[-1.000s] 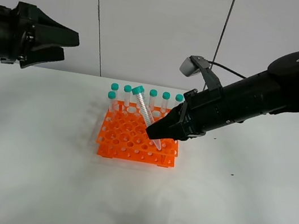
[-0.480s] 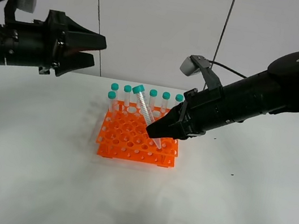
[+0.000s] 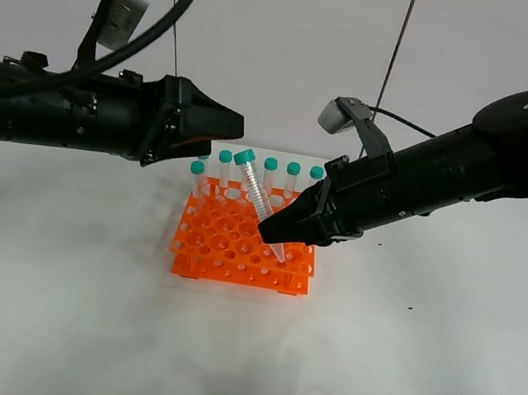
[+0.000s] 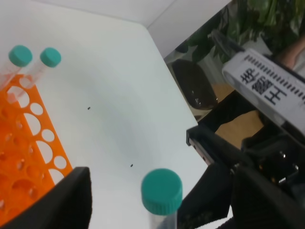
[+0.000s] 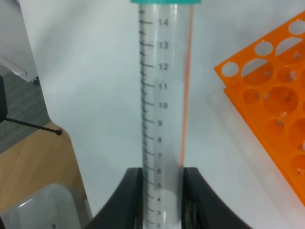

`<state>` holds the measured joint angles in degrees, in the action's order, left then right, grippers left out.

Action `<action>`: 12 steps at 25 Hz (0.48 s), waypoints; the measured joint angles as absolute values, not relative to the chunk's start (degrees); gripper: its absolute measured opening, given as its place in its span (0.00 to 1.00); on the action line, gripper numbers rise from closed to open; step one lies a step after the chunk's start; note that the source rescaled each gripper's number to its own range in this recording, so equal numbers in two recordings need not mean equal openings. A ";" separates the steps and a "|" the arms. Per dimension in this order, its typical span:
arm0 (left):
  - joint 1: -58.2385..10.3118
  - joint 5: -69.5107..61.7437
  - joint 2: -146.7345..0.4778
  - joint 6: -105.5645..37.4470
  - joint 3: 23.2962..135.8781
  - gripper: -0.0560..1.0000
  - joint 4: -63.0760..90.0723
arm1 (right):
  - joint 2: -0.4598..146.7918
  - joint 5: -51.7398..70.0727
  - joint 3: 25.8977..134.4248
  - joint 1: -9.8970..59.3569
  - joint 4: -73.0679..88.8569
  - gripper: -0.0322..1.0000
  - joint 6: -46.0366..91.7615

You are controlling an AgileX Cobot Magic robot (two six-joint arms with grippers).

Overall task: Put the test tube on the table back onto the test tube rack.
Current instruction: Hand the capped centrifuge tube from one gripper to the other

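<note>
My right gripper (image 3: 278,232) is shut on the lower part of a clear test tube (image 3: 256,196) with a teal cap (image 3: 243,158). The tube leans left, with its tip at the front right of the orange test tube rack (image 3: 225,247) on the white table (image 3: 73,308). In the right wrist view the fingers (image 5: 131,191) pinch the graduated tube (image 5: 164,95). My left gripper (image 3: 234,132) is open, just above and left of the cap. In the left wrist view the cap (image 4: 162,191) shows between the spread fingers (image 4: 71,200) without touching them.
Several capped tubes (image 3: 269,173) stand upright in the rack's back row, and one (image 3: 197,174) stands at its left. Two of them show in the left wrist view (image 4: 21,56). A clear bin (image 5: 38,205) sits on the floor beyond the table edge.
My left arm has swung in from the far left to the right, and its gripper now sits close to the held tube's cap. The right arm and tube have not moved.
</note>
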<state>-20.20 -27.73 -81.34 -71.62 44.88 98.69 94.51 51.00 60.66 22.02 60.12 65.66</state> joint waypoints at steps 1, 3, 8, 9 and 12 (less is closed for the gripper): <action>-20.84 -27.10 -81.34 -71.62 44.88 1.00 98.69 | 94.51 51.00 60.66 22.02 60.12 0.06 65.66; -21.75 -26.21 -81.34 -71.62 44.88 1.00 98.69 | 94.51 51.12 60.66 22.02 60.12 0.06 65.66; -22.09 -25.88 -83.47 -71.56 45.10 1.00 98.69 | 94.51 52.30 60.66 22.02 60.12 0.06 65.66; -22.09 -26.01 -84.38 -71.56 45.34 1.00 98.69 | 94.51 52.30 60.66 22.02 60.12 0.06 65.66; -22.09 -27.33 -86.35 -71.50 46.25 1.00 98.69 | 94.51 52.30 60.66 22.02 60.12 0.06 65.66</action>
<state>-22.09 -27.33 -86.35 -71.50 46.25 98.69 94.51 52.30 60.66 22.02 60.12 65.66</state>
